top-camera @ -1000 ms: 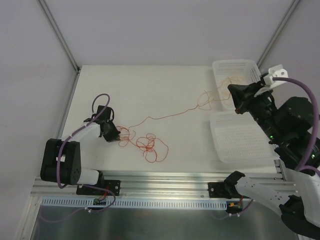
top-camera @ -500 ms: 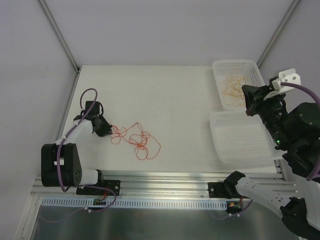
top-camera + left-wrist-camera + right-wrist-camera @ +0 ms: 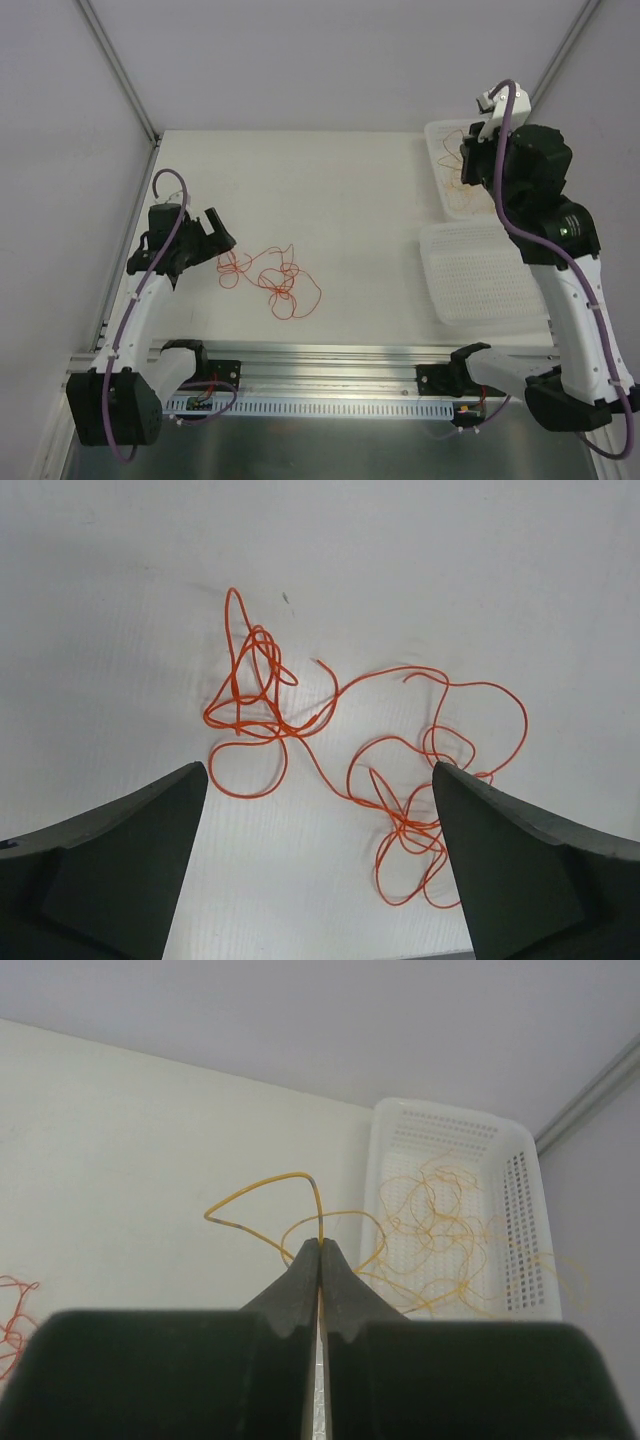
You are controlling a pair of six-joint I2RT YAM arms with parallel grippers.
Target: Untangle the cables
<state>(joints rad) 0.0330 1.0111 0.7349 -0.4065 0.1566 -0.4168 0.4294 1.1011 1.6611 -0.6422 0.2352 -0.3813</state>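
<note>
A red-orange cable [image 3: 283, 284] lies in a loose tangle on the white table, left of centre. My left gripper [image 3: 218, 236] hovers just left of it, open and holding nothing. In the left wrist view the red cable [image 3: 262, 670] curls on the table between and beyond the wide-apart fingers [image 3: 120, 860] of the gripper [image 3: 318, 772]. My right gripper [image 3: 470, 166] is raised over the back basket. It is shut [image 3: 320, 1246] on a yellow-orange cable [image 3: 270, 1185], which loops up from the fingertips and trails down into the basket's yellow pile [image 3: 450, 1230].
Two white perforated baskets stand at the right: the back one [image 3: 445, 128] holds yellow cables, the front one [image 3: 480, 275] shows nothing inside. A metal rail [image 3: 330, 355] runs along the near table edge. Grey walls close in the left, back and right.
The left gripper has opened, let go of the red cable and risen back to the left. The right gripper has carried the yellow cable clear of the red tangle and come down a little over the back basket.
</note>
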